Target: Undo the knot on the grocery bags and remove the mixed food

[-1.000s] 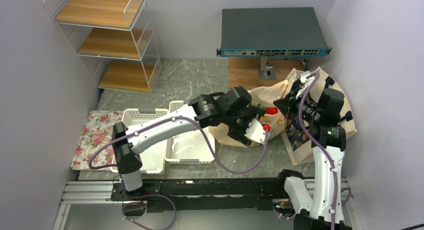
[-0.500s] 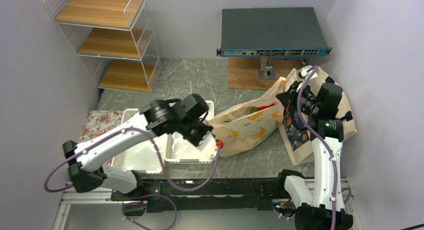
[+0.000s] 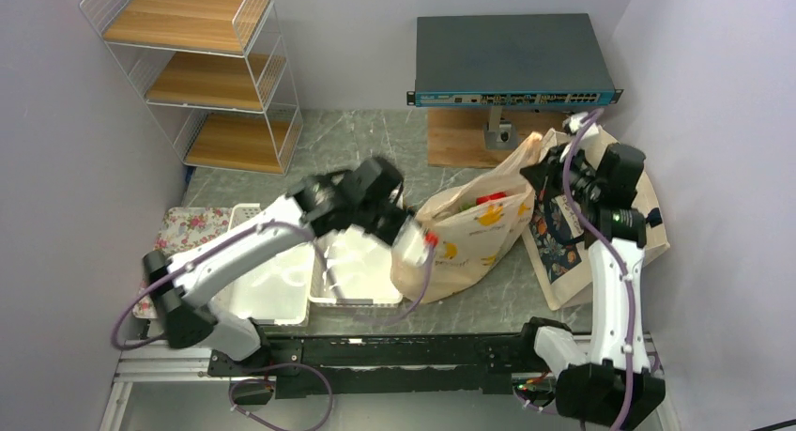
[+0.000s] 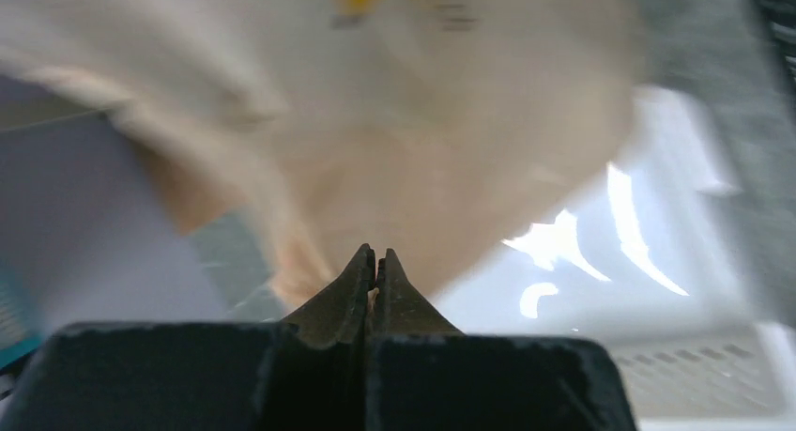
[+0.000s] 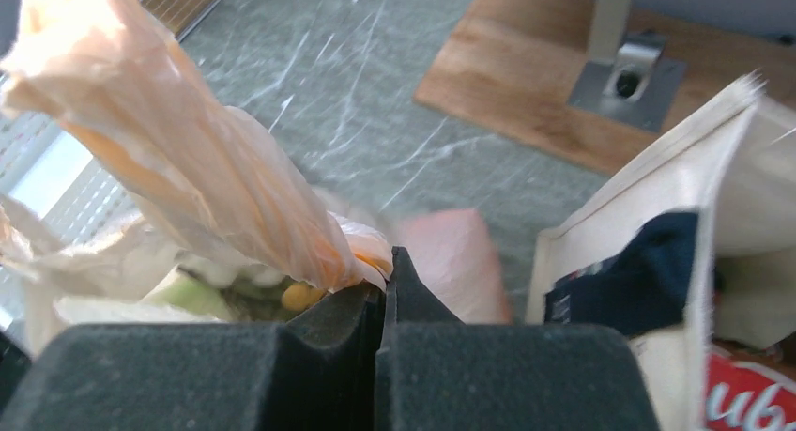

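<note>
Plastic bag (image 3: 474,238) stands on the worktop (image 3: 375,149) between the two arms. It is peach, thin and printed with yellow shapes. Its long axis slants from a fat base at near-left up to a drawn-out corner at far-right.

Right tool (image 5: 386,259): clamped on that raised corner. The wrist view shows a twisted strip of film running down into the closed tips. It holds the bag up, so this arm looks committed.

Knot: none to be seen from above. The mouth gapes, so I judge the untying done.

Mixed food (image 3: 466,204): green leaves and a red packet show in the opening. More green and something yellow sit low in the right wrist view. The rest is hidden inside.

Left tool (image 3: 416,246): tips pressed together. It sits against the bag's lower left flank, just beside the white bin (image 3: 352,281). The wrist view is blurred. Film fills the frame right at the tips, and a fold is most likely pinched.

Key relation: the opening lies above and to the far-right of the left tool, up the bag's slant. The left arm is not free; it most likely pinches a fold of the bag. As I read it, that tool must rise, spread its tips and enter from the top, not from the side where it now sits.

Canvas tote (image 3: 563,262) stands open under the right arm, touching the bag's right side. Its contents are not visible from overhead.
</note>
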Controlling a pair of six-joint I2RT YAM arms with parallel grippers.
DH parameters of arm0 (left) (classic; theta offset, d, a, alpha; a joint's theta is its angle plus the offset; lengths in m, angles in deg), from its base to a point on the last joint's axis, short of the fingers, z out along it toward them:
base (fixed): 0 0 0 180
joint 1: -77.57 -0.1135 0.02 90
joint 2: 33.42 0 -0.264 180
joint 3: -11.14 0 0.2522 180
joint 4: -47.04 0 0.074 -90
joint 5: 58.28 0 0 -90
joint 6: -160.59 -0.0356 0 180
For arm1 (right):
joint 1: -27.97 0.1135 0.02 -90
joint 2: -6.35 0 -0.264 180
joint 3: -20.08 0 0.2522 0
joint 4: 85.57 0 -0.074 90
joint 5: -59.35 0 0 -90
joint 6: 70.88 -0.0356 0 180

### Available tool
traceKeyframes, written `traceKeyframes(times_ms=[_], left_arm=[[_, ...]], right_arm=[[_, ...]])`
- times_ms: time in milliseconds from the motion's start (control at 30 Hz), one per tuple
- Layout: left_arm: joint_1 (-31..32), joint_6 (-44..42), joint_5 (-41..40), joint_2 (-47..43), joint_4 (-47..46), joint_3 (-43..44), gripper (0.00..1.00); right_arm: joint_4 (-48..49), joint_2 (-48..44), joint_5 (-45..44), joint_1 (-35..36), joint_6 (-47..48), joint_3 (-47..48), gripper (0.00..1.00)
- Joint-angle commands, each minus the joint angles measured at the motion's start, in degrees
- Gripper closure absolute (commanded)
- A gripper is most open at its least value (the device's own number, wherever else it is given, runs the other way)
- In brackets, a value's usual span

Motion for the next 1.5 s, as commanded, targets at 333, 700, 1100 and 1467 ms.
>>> traceKeyframes(times_ms=[333, 700, 1100, 1467], left_arm=[[-6.66, -3.62, 10.54, 9.75, 3.07, 25.09, 1.00], [4.78, -6.78, 9.97, 0.80, 2.59, -4.65, 1.00], [2.91, 13.54, 14.14, 2.72, 5.64, 19.93, 0.13], [4.16, 16.99, 12.72, 10.05, -12.06, 27.19, 0.34]], right_arm=[[2.71, 7.94, -0.90, -3.23, -0.39, 17.28, 1.00], [-15.59, -4.57, -0.75, -3.18, 13.00, -1.80, 1.00], [-12.51, -8.39, 5.04, -3.18, 8.82, 0.01, 1.00], [-7.52, -9.12, 7.08, -2.93, 2.25, -2.57, 1.00]])
